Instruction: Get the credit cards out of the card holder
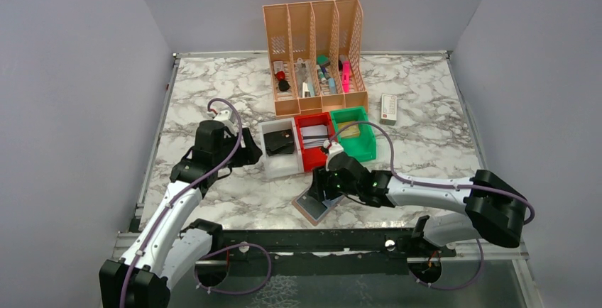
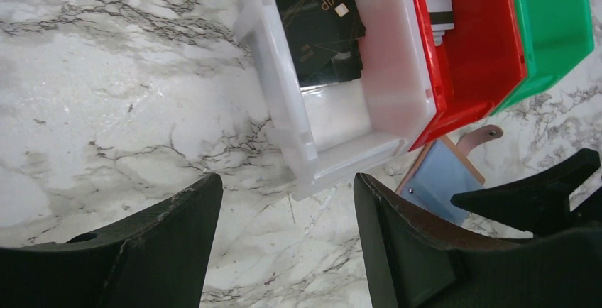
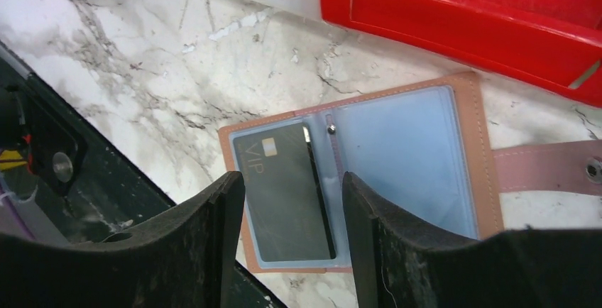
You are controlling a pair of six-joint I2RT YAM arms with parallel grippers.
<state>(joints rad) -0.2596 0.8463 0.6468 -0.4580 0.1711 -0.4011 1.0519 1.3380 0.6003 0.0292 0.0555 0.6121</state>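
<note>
The card holder [image 3: 408, 148] lies open on the marble counter [image 3: 142, 59] just beside the red bin [image 3: 461, 10], one dark VIP credit card [image 3: 284, 209] tucked inside, the right pincer [image 3: 291, 178] open above it. More dark cards [image 2: 319, 31] lie in the white bin [image 2: 284, 109]; the left pincer [image 2: 285, 180] hangs open and empty nearby.
</note>
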